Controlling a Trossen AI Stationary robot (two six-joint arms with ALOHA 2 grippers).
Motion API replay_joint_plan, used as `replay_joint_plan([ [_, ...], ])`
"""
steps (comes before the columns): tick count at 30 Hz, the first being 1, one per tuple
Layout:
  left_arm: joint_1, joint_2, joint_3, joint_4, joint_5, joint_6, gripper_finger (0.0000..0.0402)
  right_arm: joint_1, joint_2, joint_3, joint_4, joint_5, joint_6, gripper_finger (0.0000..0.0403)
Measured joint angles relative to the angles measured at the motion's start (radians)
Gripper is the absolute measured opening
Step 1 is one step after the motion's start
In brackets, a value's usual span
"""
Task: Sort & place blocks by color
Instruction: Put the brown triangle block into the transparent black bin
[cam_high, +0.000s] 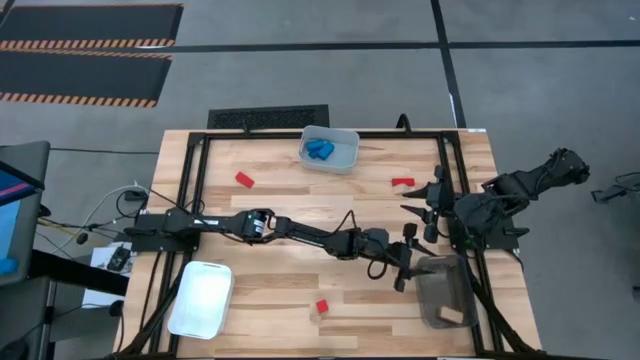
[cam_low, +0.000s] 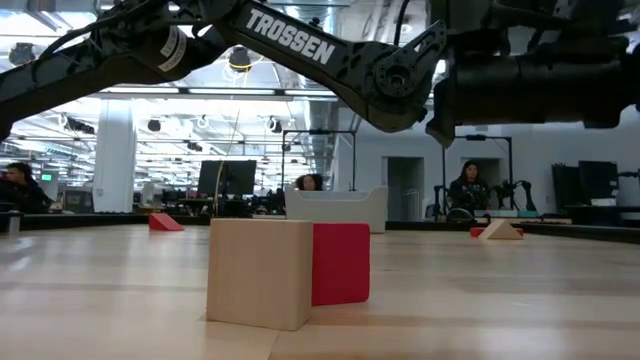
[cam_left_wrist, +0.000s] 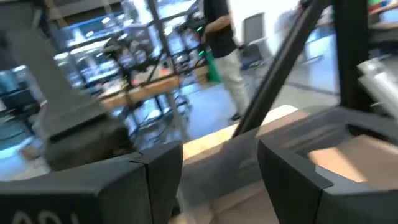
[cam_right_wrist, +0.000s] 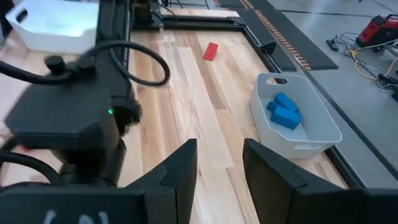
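The left gripper (cam_high: 403, 268), fingers spread and empty, hangs right of centre in the high view, beside the grey bin (cam_high: 443, 292) holding one tan block (cam_high: 452, 316). The right gripper (cam_high: 422, 210), jaws apart, waits just above. Three red blocks (cam_high: 245, 179) lie scattered on the table; three blue blocks (cam_high: 320, 151) sit in the top-centre bin (cam_high: 346, 155).

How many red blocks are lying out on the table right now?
3. One red block lies at the far left of the table, one at the far right near the right arm, one at the near edge, touching a tan piece. Others may be hidden.
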Motion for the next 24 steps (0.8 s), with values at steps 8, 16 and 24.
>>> replay_joint_plan([
  [8,-0.001,-0.121,0.000,-0.308,-0.089,-0.070,0.0178,-0.069,-0.002,-0.008,-0.153,0.052,0.101,0.0154],
  [16,0.004,-0.162,-0.002,-0.566,-0.120,-0.096,0.0091,-0.158,-0.002,-0.008,-0.366,0.062,0.293,0.0154],
  [24,0.003,-0.175,-0.066,-0.653,-0.128,-0.137,0.0037,-0.216,-0.002,-0.080,-0.425,0.013,0.395,0.0154],
])
